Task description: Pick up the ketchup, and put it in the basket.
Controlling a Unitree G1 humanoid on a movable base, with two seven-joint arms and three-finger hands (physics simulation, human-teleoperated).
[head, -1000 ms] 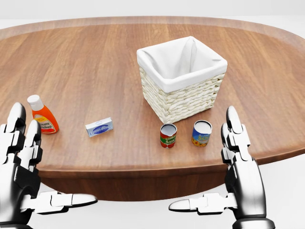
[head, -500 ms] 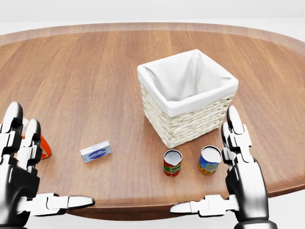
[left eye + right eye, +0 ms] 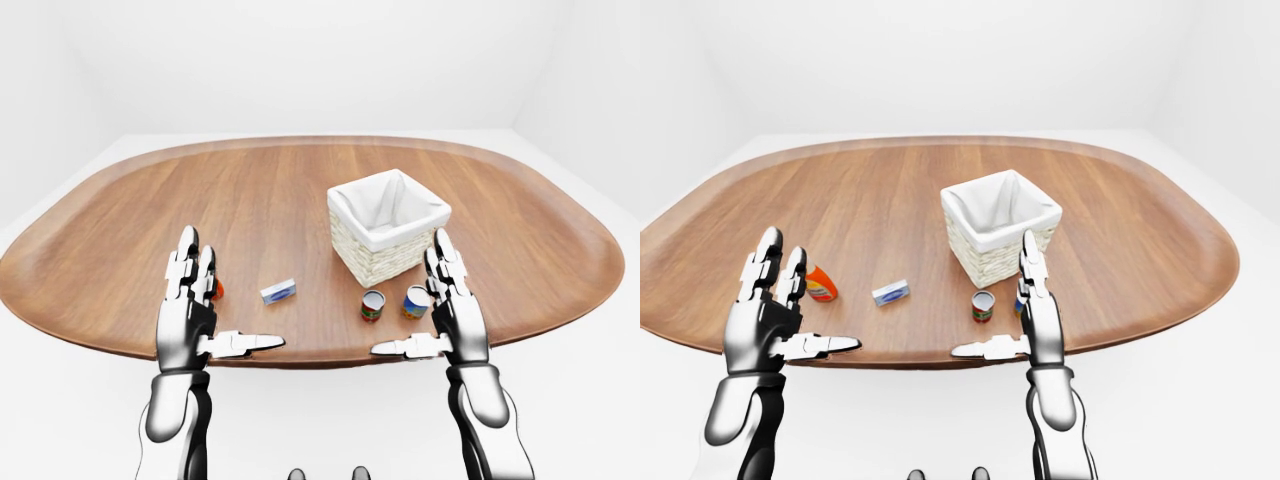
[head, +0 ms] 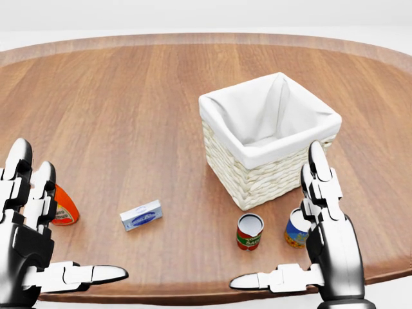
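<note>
as the camera shifted, ketchup (image 4: 63, 207) reappeared beside the open, empty left hand (image 4: 29, 238).

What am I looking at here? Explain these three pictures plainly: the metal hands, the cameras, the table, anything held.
All three pictures come from cameras on a simulated humanoid robot's head, looking over its own arms. The left hand and right hand are open and hold nothing. On the wooden table stand a cloth-lined wicker basket, two small cans, a little blue-and-white box and the ketchup bottle, partly hidden behind the left fingers in the head view.
</note>
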